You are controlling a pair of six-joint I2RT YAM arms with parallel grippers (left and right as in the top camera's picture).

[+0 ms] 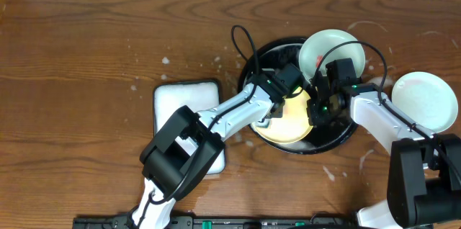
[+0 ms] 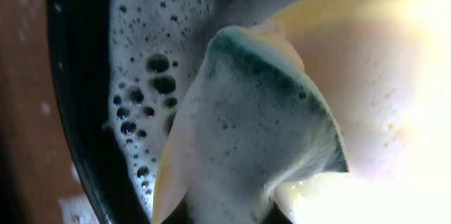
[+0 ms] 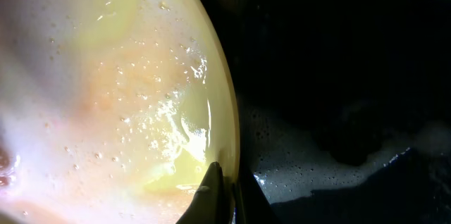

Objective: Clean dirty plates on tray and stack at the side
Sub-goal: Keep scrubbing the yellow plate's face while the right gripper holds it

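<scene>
The yellow plate (image 1: 292, 122) lies tilted in the black tray (image 1: 338, 139), wet and soapy. My left gripper (image 1: 276, 108) is shut on a foamy green-backed sponge (image 2: 261, 132) pressed against the yellow plate (image 2: 380, 76). My right gripper (image 1: 318, 108) is shut on the yellow plate's rim (image 3: 229, 139), one finger on each side (image 3: 224, 189). A pale green plate (image 1: 328, 50) leans on the tray's far rim, with a faint red mark. Another pale green plate (image 1: 425, 101) lies on the table to the right of the tray.
A white rectangular dish (image 1: 189, 114) with foam lies left of the tray, partly under my left arm. Soapy water covers the tray floor (image 2: 137, 97) (image 3: 338, 160). Water spots mark the wooden table around the tray.
</scene>
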